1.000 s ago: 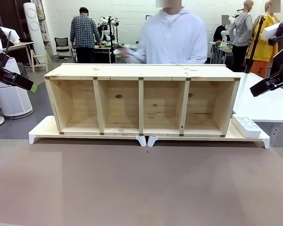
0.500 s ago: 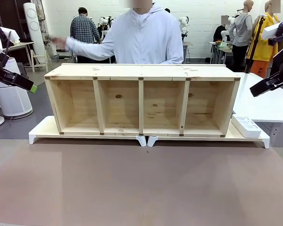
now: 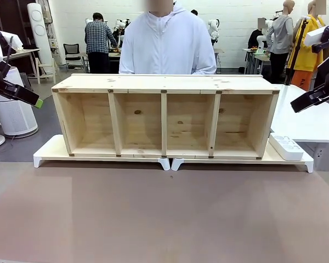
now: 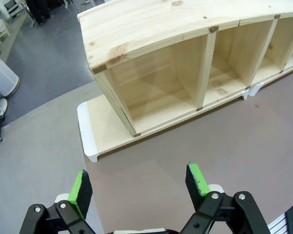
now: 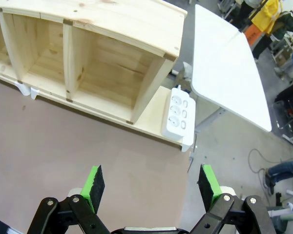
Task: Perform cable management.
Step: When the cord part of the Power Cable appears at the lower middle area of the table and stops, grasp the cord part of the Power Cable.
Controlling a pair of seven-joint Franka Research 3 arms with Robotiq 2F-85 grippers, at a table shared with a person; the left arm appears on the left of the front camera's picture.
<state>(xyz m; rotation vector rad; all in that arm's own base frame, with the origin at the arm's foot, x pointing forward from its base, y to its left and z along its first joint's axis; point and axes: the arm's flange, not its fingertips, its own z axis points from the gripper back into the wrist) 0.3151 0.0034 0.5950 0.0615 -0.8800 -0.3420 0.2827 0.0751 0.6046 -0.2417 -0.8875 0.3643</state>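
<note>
The black cable is out of view. A long wooden shelf (image 3: 164, 82) with four open compartments stands on low white-footed boards across the brown table; it is also in the left wrist view (image 4: 185, 29) and the right wrist view (image 5: 112, 29). My left gripper (image 4: 139, 183) hangs open and empty over the table's left end, short of the shelf's left corner; it enters the front view at the left edge (image 3: 33, 98). My right gripper (image 5: 151, 181) is open and empty above the table's right end, near the front view's right edge (image 3: 301, 103).
A white power strip (image 3: 285, 146) lies on the board by the shelf's right end (image 5: 178, 113). A person in a white hoodie (image 3: 167, 44) stands behind the shelf's middle. A white table (image 5: 229, 63) adjoins on the right. The brown tabletop (image 3: 164, 213) spreads in front.
The person has stepped from right of centre to the shelf's middle, reached an arm out to the left and drawn it back. Both arms have stayed still.
</note>
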